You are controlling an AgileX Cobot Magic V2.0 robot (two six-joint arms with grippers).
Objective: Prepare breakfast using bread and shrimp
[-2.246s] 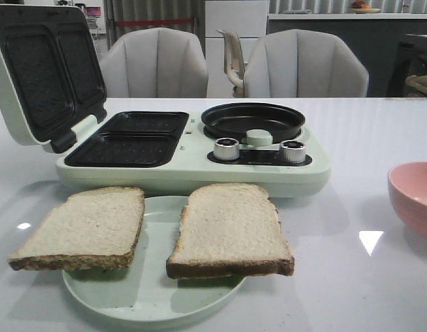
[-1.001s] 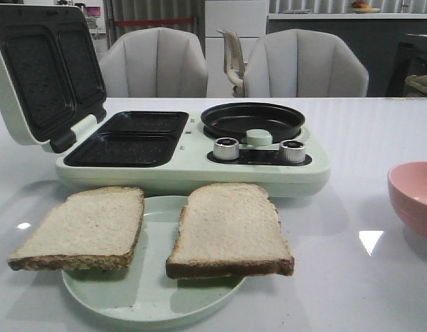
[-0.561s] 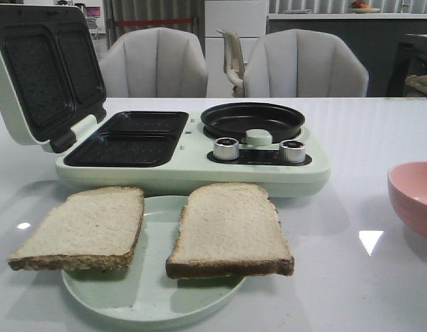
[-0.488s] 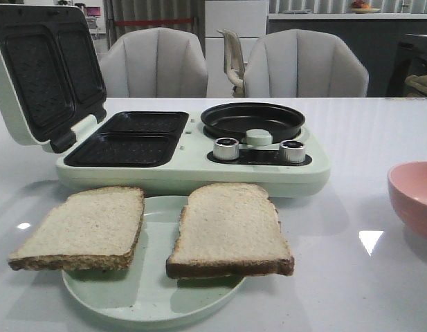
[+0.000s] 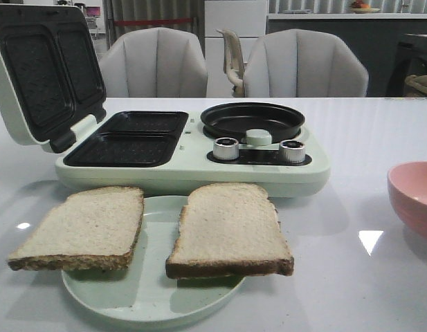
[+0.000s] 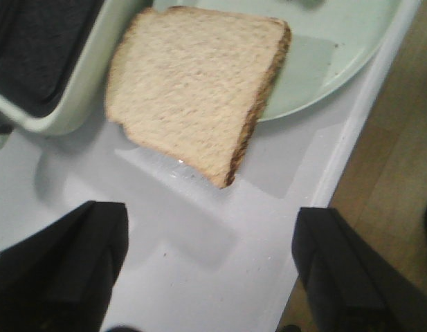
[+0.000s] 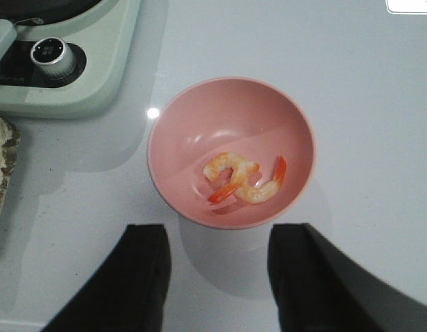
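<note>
Two slices of bread lie on a pale green plate (image 5: 158, 297) at the table's front: the left slice (image 5: 82, 225) overhangs the plate's left rim, the right slice (image 5: 229, 228) lies beside it. The left slice also shows in the left wrist view (image 6: 192, 86). The shrimp (image 7: 241, 178), two small orange-red pieces, lie in a pink bowl (image 7: 199, 121), which stands at the right edge of the front view (image 5: 414, 197). My left gripper (image 6: 210, 266) is open and empty above the table near the left slice. My right gripper (image 7: 220, 277) is open and empty above the table beside the bowl. Neither gripper shows in the front view.
A pale green breakfast maker (image 5: 192, 166) stands behind the plate, its sandwich lid (image 5: 43, 69) raised, two dark grill wells (image 5: 130, 138), a round black pan (image 5: 253, 121) and two knobs (image 5: 227, 148). Two grey chairs (image 5: 158, 62) stand behind the table. The table's edge (image 6: 344, 159) is close to the left gripper.
</note>
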